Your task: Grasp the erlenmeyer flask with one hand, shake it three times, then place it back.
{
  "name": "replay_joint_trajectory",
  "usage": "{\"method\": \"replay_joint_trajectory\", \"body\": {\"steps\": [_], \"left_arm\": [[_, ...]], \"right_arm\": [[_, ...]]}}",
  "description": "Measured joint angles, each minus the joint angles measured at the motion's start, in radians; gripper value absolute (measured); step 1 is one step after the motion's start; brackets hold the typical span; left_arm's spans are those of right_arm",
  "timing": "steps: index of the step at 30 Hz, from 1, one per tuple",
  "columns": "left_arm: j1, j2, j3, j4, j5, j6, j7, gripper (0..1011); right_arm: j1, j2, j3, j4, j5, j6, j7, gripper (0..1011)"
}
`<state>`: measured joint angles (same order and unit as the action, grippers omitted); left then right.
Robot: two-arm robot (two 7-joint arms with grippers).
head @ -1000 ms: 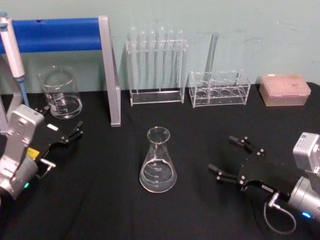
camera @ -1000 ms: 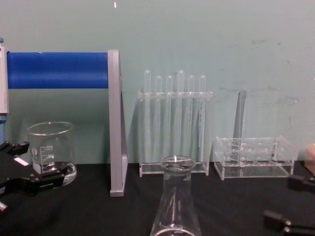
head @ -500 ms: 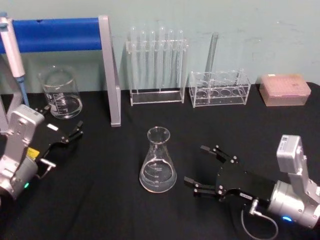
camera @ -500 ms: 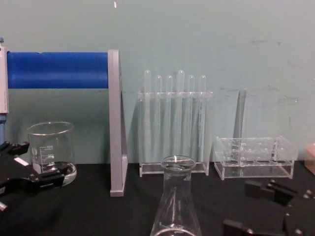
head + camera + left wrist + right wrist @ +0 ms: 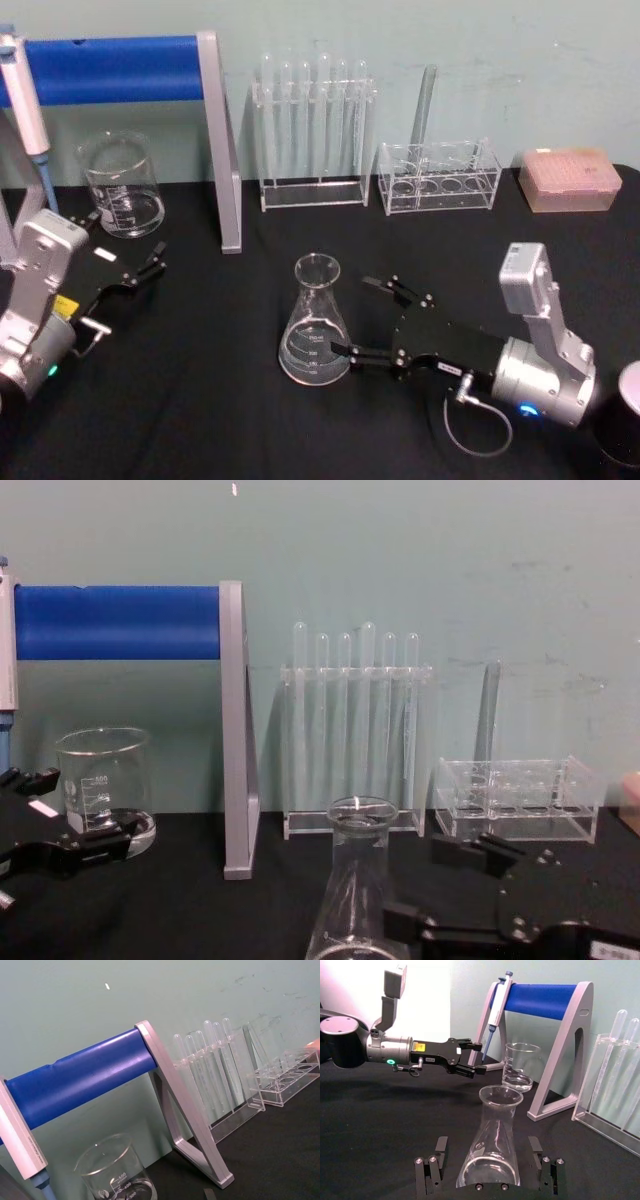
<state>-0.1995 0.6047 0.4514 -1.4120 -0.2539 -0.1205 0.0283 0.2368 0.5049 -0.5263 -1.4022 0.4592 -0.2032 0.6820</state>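
One erlenmeyer flask (image 5: pixel 316 325) stands upright near the middle of the black counter (image 5: pixel 200 410). The right gripper (image 5: pixel 352 316) lies low beside it, open, with its fingers not yet around the wide base. The right wrist view shows this best: the two fingers (image 5: pixel 432 1170) point toward the flask ahead of them and do not press the glass. The chest view gives only the flask's neck and shoulders, with the gripper's black fingers just to its right. The left gripper (image 5: pixel 125 245) is parked at the counter's left edge, near the single beaker (image 5: pixel 122 186); the right wrist view shows its fingers spread apart. Along the back wall are one blue-barred stand (image 5: pixel 120 66) with one pipette (image 5: pixel 25 95) hanging on it, one tall rack (image 5: pixel 312 140) holding six test tubes, one low rack (image 5: pixel 440 180) with a single tube (image 5: pixel 425 105) upright in it, and one pink tip box (image 5: pixel 570 178). The left wrist view takes in the beaker, stand and both racks.
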Motion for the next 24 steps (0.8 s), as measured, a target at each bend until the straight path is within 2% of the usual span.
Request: {"method": "replay_joint_trajectory", "body": {"steps": [12,24], "left_arm": [[0.000,0.000,0.000,0.000,0.000,0.000,0.000,1001],[0.000,0.000,0.000,0.000,0.000,0.000,0.000,1001]], "right_arm": [[0.082,-0.077,-0.022,0.096,-0.026,0.015,0.021,1000],[0.133,-0.118,-0.039,0.164,-0.028,0.008,0.050,1000]]}}
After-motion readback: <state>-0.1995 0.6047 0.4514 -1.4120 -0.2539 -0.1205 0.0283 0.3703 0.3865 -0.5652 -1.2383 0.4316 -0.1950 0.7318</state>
